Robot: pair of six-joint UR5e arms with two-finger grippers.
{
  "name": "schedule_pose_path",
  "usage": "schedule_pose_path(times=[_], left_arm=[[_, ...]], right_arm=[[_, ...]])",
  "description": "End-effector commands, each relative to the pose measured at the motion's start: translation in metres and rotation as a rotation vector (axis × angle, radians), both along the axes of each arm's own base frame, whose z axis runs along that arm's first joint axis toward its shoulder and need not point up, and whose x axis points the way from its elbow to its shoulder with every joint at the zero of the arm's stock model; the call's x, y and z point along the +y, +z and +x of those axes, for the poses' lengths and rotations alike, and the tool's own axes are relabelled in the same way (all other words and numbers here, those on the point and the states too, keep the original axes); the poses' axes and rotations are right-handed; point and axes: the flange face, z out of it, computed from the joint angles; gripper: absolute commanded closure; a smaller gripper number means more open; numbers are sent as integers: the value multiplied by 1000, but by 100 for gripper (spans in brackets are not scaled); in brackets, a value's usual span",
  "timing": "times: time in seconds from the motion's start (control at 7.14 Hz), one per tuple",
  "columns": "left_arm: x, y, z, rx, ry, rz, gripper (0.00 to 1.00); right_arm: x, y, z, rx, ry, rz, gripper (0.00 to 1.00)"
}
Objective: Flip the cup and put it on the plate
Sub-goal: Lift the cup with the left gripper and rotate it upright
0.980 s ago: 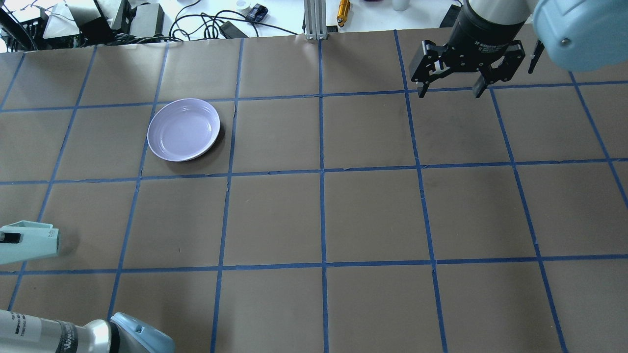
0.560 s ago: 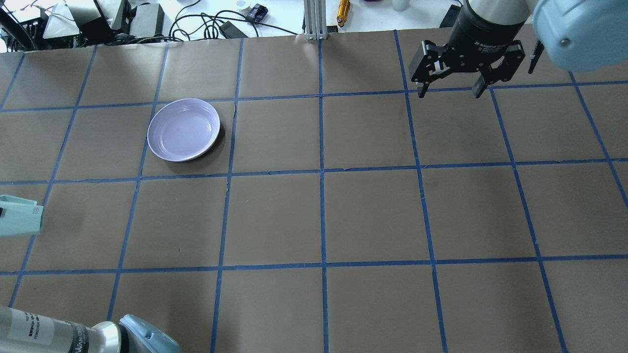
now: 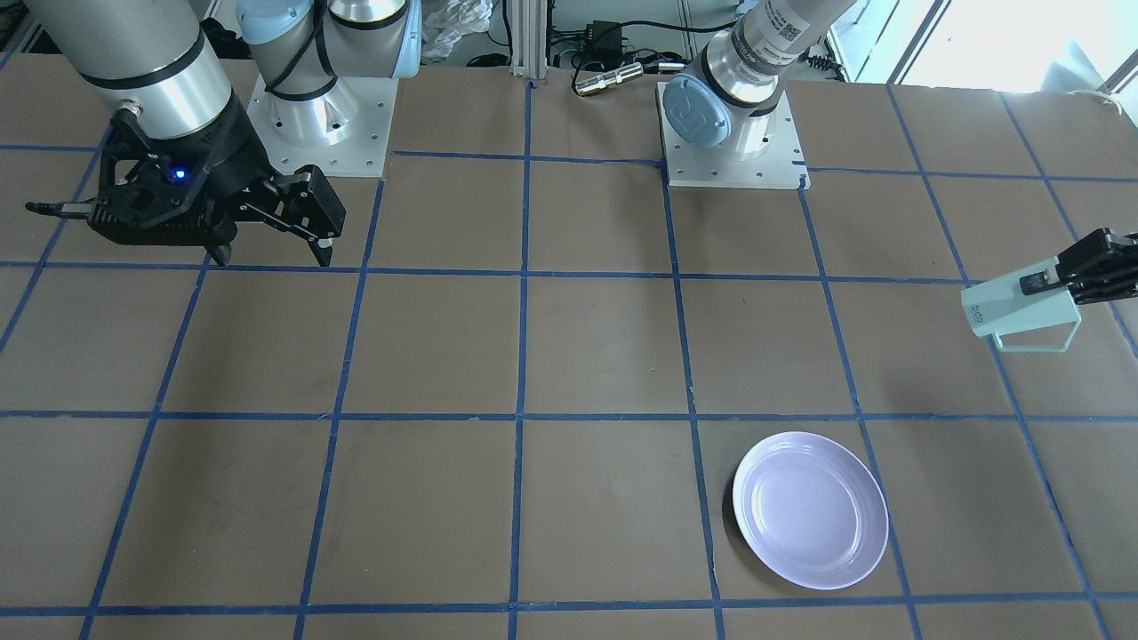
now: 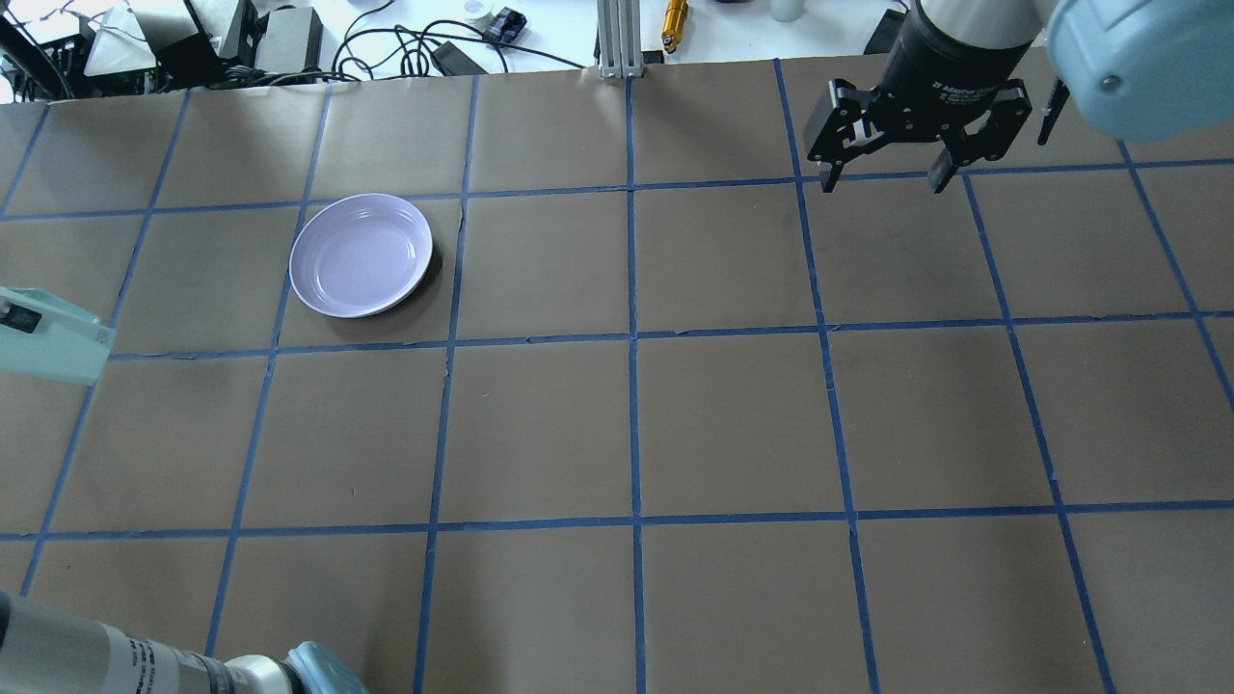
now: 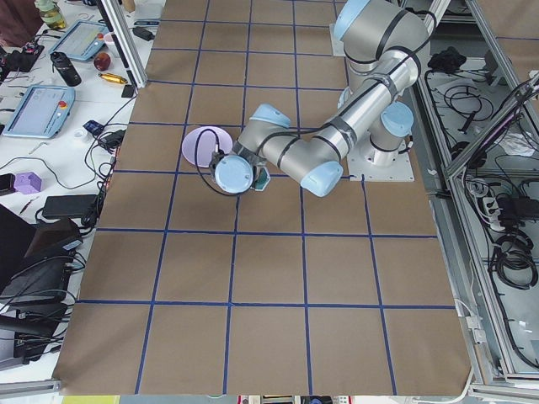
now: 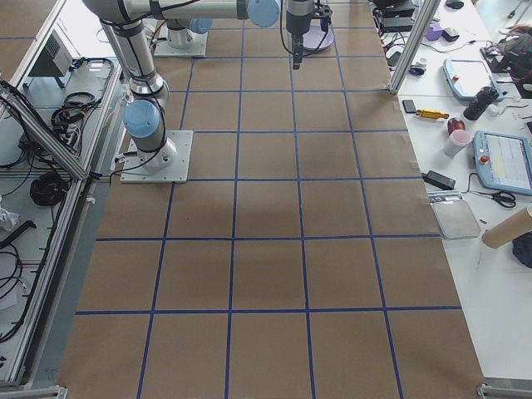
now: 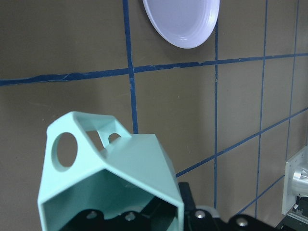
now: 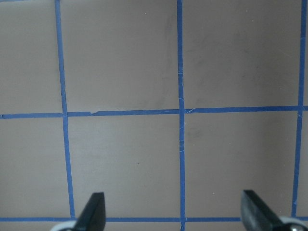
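Observation:
The pale mint-green cup (image 3: pixel 1013 309) is held in the air by my left gripper (image 3: pixel 1047 283), which is shut on its rim at the table's left side. The cup lies sideways, with its lettered base pointing toward the table's middle. It shows at the left edge of the overhead view (image 4: pixel 53 337) and fills the left wrist view (image 7: pixel 110 183), handle at upper left. The lavender plate (image 4: pixel 362 253) lies empty on the table, ahead of the cup and apart from it (image 3: pixel 811 509). My right gripper (image 4: pixel 885 178) is open and empty, far right.
The table is brown paper with a blue tape grid (image 4: pixel 633 335). The two arm bases (image 3: pixel 733 151) stand at the robot's edge. Cables and tools (image 4: pixel 453 53) lie beyond the far edge. The right wrist view shows bare paper between the right fingertips (image 8: pixel 94 211).
My left gripper has carried the cup away from the robot, up the left edge of the overhead view toward the plate's row. The right arm has stayed still.

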Motion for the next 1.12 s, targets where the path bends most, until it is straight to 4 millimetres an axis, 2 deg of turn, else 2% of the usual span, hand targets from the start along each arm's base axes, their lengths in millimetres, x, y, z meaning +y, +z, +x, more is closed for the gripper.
schedule_pose_path(times=[0.0,0.14,0.28,0.42,0.56,0.7,0.98], left_arm=[[-48,24,-99,-172,-43,27,100],[-64,27,-126,-254,-65,9,100],[-84,15,-150,-316,-86,-20,100],[-98,12,-178,-379,-68,-22,100],[-110,10,-209,-414,-73,-43,100],[-118,-3,-233,-463,-132,-52,100],[-136,-27,-263,-507,-189,-110,100]], right_arm=[[0,0,0,-1,0,-1,0],[0,0,0,-1,0,-1,0],[0,0,0,-1,0,-1,0],[0,0,0,-1,2,-1,0],[0,0,0,-1,0,-1,0],[0,0,0,1,0,-1,0],[0,0,0,1,0,-1,0]])
